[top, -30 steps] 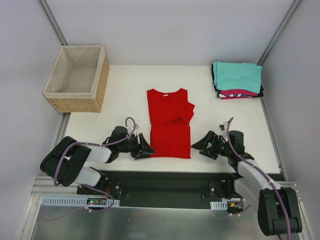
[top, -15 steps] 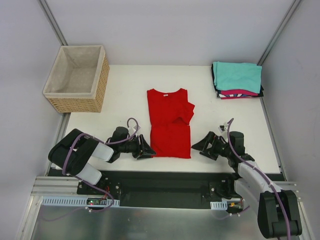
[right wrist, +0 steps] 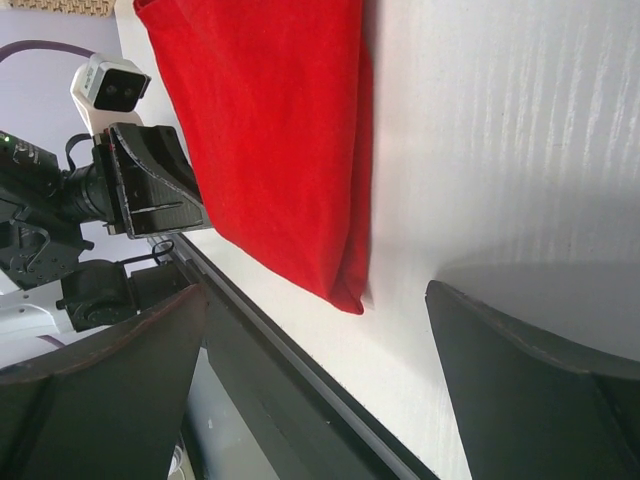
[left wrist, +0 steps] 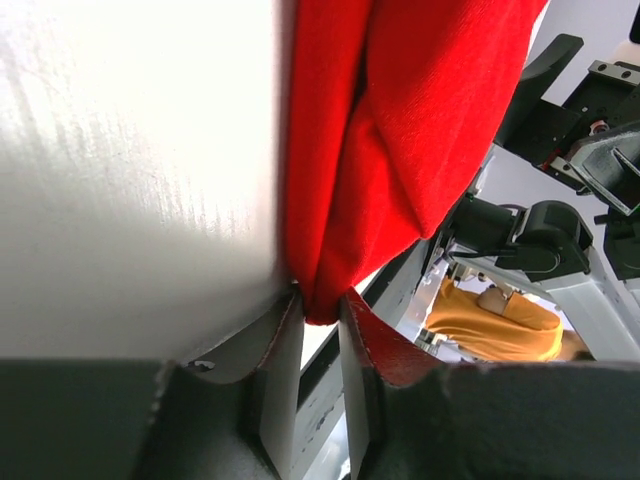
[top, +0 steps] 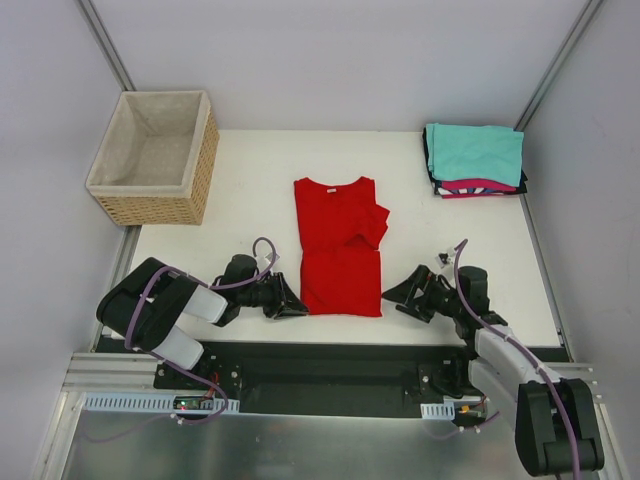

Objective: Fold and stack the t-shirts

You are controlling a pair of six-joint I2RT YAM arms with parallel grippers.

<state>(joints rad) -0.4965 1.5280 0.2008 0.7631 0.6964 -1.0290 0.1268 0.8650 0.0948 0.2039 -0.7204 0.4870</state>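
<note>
The shirt (top: pixel 338 245) lies flat in the middle of the worktop (top: pixel 250 170), with its collar toward the far side and its hem near the front edge. The basket (top: pixel 160 208) stands at the far left corner. The stack (top: pixel 475 150) of folded shirts sits at the far right corner, well apart from the shirt. The left end effector (top: pixel 290 300) is at the shirt's near left corner, which lies between its fingers. The right end effector (top: pixel 397 293) sits just right of the near right corner, apart from the cloth, its fingers spread wide.
</note>
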